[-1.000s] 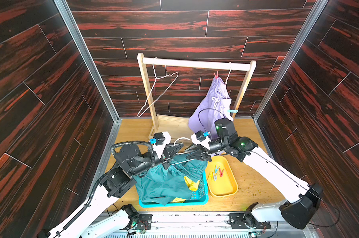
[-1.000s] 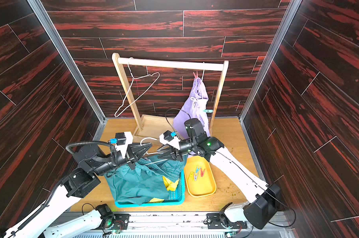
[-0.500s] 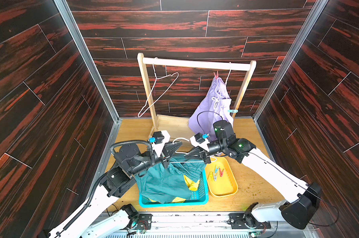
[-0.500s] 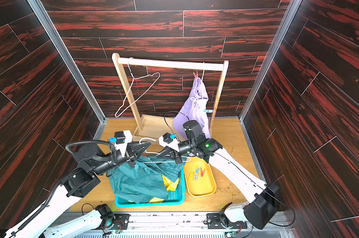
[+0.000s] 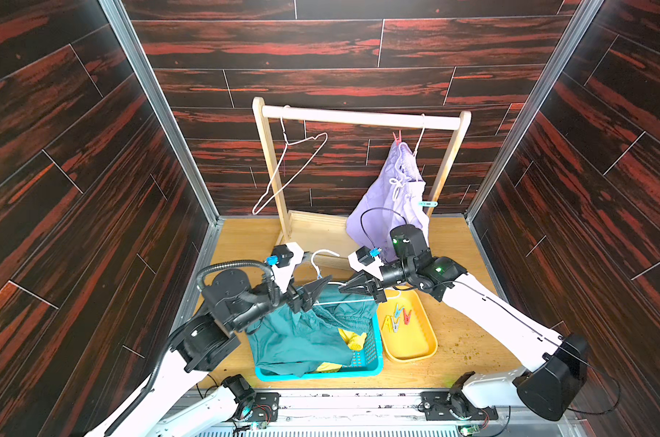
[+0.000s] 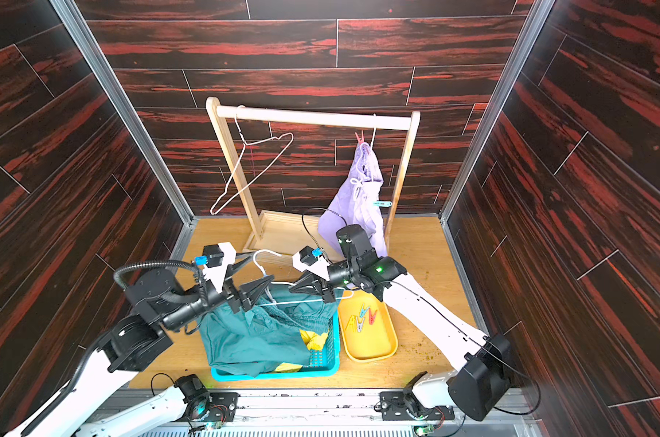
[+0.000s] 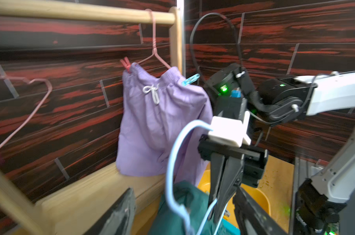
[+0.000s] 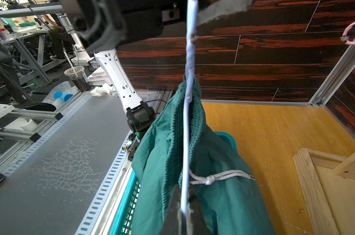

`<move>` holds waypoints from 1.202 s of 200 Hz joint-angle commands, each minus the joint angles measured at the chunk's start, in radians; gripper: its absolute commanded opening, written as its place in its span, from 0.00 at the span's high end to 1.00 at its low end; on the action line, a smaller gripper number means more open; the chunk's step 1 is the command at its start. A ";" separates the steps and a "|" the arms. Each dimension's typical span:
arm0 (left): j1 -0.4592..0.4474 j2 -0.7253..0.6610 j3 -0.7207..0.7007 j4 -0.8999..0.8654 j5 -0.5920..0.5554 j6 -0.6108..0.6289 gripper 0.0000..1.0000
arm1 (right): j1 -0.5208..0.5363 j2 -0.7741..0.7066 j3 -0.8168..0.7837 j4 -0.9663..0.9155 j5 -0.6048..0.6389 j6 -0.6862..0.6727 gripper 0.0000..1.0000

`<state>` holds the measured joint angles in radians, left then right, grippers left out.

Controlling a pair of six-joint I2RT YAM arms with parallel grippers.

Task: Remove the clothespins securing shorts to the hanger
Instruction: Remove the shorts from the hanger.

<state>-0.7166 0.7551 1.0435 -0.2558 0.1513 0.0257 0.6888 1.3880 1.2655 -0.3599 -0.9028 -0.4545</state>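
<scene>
Dark teal shorts [image 5: 305, 336] hang off a pale blue wire hanger [image 5: 322, 261] and slump into a blue basket [image 5: 358, 369], over yellow shorts [image 5: 353, 340]. My right gripper [image 8: 183, 211] is shut on the hanger's wire just above the basket. My left gripper [image 7: 183, 192] stands open around the hanger's neck, touching nothing. No clothespin shows on the teal shorts. On the rack, lavender shorts [image 5: 392, 196] hang from a pink hanger, pinned by a red clothespin [image 5: 397, 138] and a light blue clothespin [image 5: 428, 204]. In both top views the grippers face each other over the basket.
A yellow tray [image 5: 415, 353] right of the basket holds several loose clothespins [image 5: 396, 318]. The wooden rack [image 5: 358, 117] stands at the back with an empty pink hanger [image 5: 294, 166] on its left side. Dark walls close in on both sides.
My left gripper has opened and let go of the blue hanger. My right gripper has closed on the hanger's wire and carries it alone.
</scene>
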 commanded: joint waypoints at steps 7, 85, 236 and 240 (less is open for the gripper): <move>-0.001 -0.085 0.001 -0.194 -0.140 -0.031 0.22 | 0.002 -0.028 -0.039 0.074 -0.015 0.042 1.00; -0.001 -0.031 0.299 -0.769 -0.409 -0.411 0.28 | 0.004 -0.050 -0.070 0.104 0.019 0.069 1.00; -0.021 0.142 0.295 -0.838 -0.354 -0.977 0.31 | 0.009 -0.091 -0.129 0.166 0.084 0.099 1.00; -0.022 0.148 0.298 -0.841 -0.358 -0.975 0.31 | 0.008 -0.091 -0.128 0.167 0.086 0.099 1.00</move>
<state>-0.7265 0.8867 1.3289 -1.1122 -0.1761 -0.9073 0.6918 1.3235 1.1320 -0.2115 -0.8215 -0.3679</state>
